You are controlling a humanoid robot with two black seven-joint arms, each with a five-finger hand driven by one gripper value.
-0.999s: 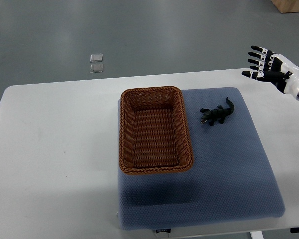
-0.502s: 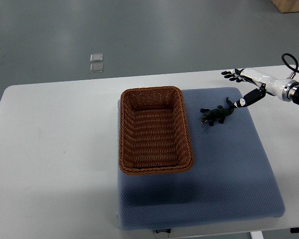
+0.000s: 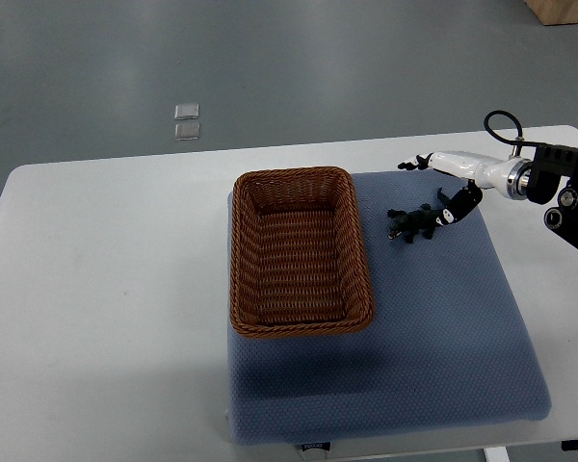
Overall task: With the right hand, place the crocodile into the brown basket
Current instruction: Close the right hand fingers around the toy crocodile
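Right hand (image 3: 450, 179) spread, holding nothing, thumb tip at tail of dark plastic crocodile (image 3: 419, 220). Lies on textured blue mat (image 3: 433, 318), just right of oblong woven brown basket (image 3: 299, 252). No readable writing.

1. The right hand (image 3: 446, 180) has travelled in from the far right edge toward nine o'clock; a second ago it hung past the bench corner, off the blue mat (image 3: 443, 327), and it now reaches over the mat's upper right part.
2. It has turned: a second ago its spread fingers faced the camera, now the hand shows edge-on, fingers stretched toward nine o'clock.
3. Its thumb (image 3: 459, 205) now points down toward seven o'clock, its tip right at the crocodile (image 3: 419, 220)'s tail; half a second ago it was just short of the tail.
4. More of the right forearm and its black wrist housing (image 3: 564, 178) has come into view at three o'clock.
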